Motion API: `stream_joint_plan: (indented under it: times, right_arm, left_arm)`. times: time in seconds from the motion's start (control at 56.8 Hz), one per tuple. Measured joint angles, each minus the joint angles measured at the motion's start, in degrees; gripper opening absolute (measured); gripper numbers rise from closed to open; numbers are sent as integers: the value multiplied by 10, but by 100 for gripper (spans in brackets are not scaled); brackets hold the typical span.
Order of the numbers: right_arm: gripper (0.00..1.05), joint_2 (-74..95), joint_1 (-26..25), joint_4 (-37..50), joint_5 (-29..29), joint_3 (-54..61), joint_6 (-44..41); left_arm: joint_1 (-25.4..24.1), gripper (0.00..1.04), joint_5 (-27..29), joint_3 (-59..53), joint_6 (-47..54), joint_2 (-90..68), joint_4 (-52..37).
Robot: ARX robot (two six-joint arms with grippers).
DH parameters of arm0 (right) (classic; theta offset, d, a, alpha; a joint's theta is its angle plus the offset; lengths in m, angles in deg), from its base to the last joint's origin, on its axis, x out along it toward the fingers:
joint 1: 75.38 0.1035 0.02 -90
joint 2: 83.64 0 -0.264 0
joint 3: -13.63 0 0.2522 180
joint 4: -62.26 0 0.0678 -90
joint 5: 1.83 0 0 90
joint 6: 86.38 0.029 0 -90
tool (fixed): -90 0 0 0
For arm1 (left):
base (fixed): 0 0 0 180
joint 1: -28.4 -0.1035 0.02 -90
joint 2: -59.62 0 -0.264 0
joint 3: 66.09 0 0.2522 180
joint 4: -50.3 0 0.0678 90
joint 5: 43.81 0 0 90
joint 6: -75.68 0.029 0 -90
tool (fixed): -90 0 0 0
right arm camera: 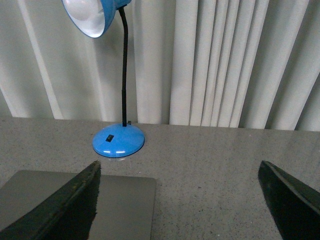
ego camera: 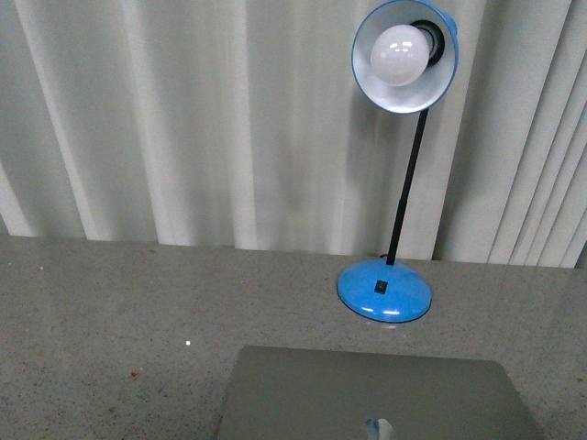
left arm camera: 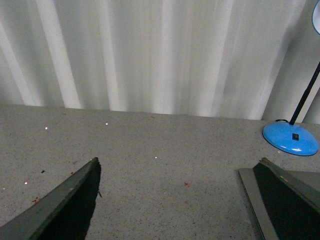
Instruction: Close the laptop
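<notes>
Speckled table (ego camera: 110,302), closed laptop (ego camera: 367,394), logo in front view only, lamp (ego camera: 385,289) behind

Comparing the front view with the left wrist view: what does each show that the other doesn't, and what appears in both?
Only the front view shows the lamp's white bulb and the logo on the laptop's flat silver lid.

Only the left wrist view shows the left gripper, its two dark fingers spread wide apart with nothing between them.

Both show the lamp's blue base, the laptop lying closed, the speckled grey table and the pale curtain behind.
</notes>
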Motion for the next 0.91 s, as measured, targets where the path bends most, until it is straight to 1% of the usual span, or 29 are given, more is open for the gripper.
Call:
stream_joint_plan:
  times: [0.018,0.035,0.07,0.106,0.915]
  right_arm:
    - [99,0,0,0,0,0,0]
    - [99,0,0,0,0,0,0]
    - [98,0,0,0,0,0,0]
    - [97,0,0,0,0,0,0]
    - [97,0,0,0,0,0,0]
  left_arm:
    - [0,100,0,0,0,0,0]
    - [0,99,0,0,0,0,0]
    - [0,97,0,0,0,0,0]
    - [0,97,0,0,0,0,0]
    - [0,98,0,0,0,0,0]
